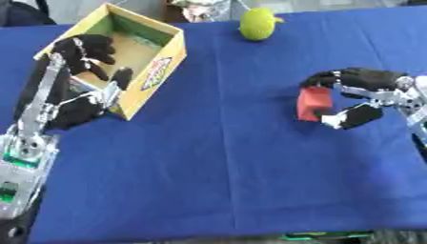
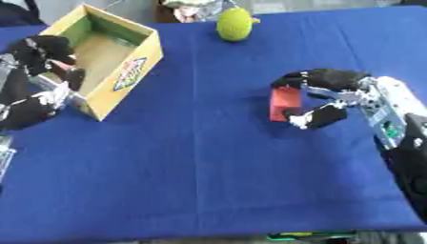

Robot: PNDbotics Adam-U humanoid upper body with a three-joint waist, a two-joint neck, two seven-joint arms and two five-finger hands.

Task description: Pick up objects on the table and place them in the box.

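A red block (image 2: pixel 285 103) is at the table's right side, pinched between the fingers above it and the thumb below it of my right hand (image 1: pixel 373 85). I cannot tell whether the block still touches the cloth. The open yellow cardboard box (image 1: pixel 163 61), green on one inner wall, stands at the far left. My left hand (image 1: pixel 82 51) reaches over the box's near-left wall, its fingers loosely bent above the corner and the thumb (image 1: pixel 122 77) over the floor. Nothing shows in that hand. A yellow-green fruit (image 1: pixel 259 24) lies at the far middle.
A blue cloth (image 1: pixel 225 162) covers the table; its front edge runs along the bottom of the views. My left forearm (image 1: pixel 37 114) comes up from the near left toward the box. A patterned thing (image 1: pixel 200 8) sits at the far edge.
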